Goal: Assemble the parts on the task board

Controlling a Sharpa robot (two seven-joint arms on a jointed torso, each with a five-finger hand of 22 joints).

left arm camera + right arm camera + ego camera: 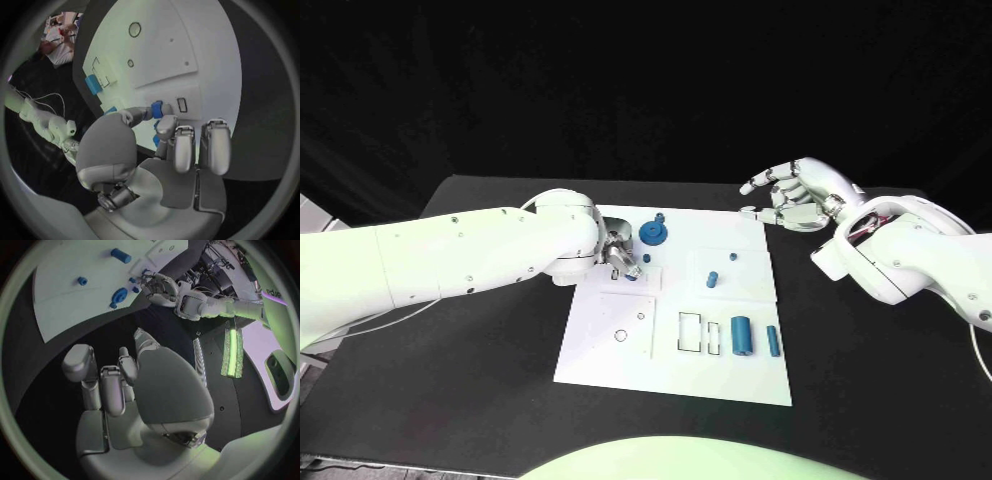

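The white task board (678, 372) lies in the middle of the table. My left hand (619, 249) hovers over the board's far left part and pinches a small blue part (157, 108) between thumb and a finger, close to a small rectangular slot (182, 104). A blue gear-shaped part (656, 235) stands just beyond that hand. Two small blue pegs (731, 256) (713, 279) stand mid-board. A blue cylinder (741, 334) and a slimmer blue piece (773, 340) lie at the near right. My right hand (796, 196) hangs beside the board's far right corner, fingers apart, holding nothing.
Outlined rectangular slots (689, 332) and a round hole (623, 333) mark the board's near half. Black table (473, 380) surrounds the board on all sides. The right wrist view shows the gear part (119, 294) and my left hand (164, 287) beyond it.
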